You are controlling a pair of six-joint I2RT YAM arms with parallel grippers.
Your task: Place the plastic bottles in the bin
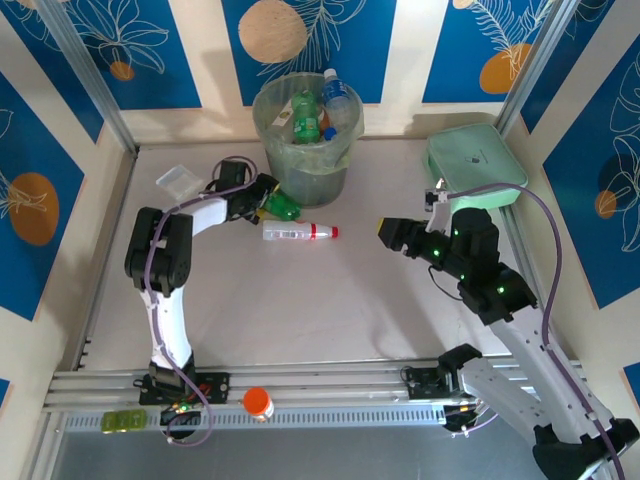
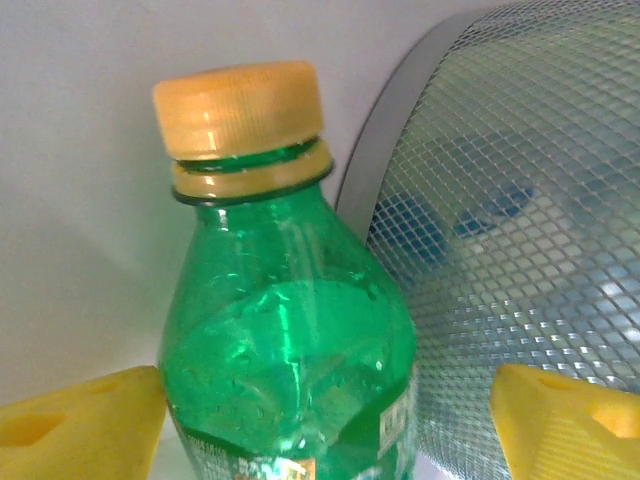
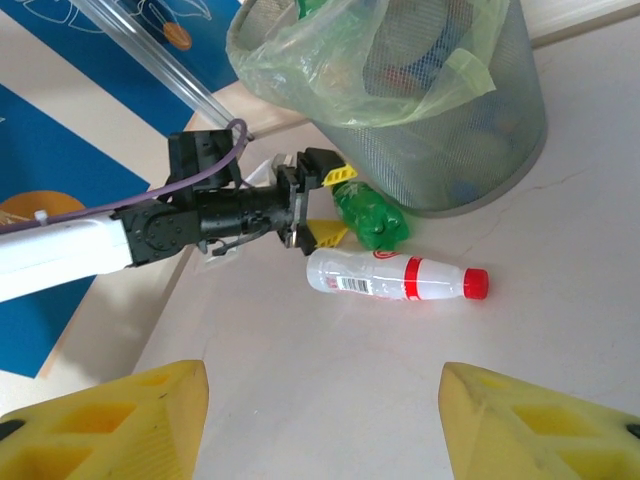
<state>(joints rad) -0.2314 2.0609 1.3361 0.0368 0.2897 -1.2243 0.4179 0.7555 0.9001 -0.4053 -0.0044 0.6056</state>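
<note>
Seen from above, a pale desk [image 1: 330,310] carries a round grey-green bin [image 1: 322,182] at its far edge, lined with a clear bag and holding several plastic bottles [image 1: 306,118], one of which, with a blue cap, pokes above the rim. At the foot of the bin lies a green bottle [image 1: 284,207], and the left hand [image 1: 268,200] reaches to it from the left. Just nearer the arms, a clear bottle [image 1: 298,232] with a red cap lies on its side, cap pointing right. The right hand [image 1: 385,232] hangs over bare desk, well apart from both bottles, with a mint-green box [image 1: 475,165] behind it. The left wrist camera looks closely at the green bottle [image 2: 290,360] and its yellow cap [image 2: 240,105], beside the bin's mesh wall [image 2: 520,200]; the yellow fingertips [image 2: 85,420] stand spread on either side of the bottle, with a visible gap on the right, so they are not pinching it. From the right wrist camera, the right hand's own fingertips [image 3: 110,420] are spread wide with nothing between them, and beyond them the left hand [image 3: 335,203] straddles the green bottle [image 3: 375,215] beside the bin [image 3: 470,150], the clear bottle [image 3: 390,280] lying in front.
</note>
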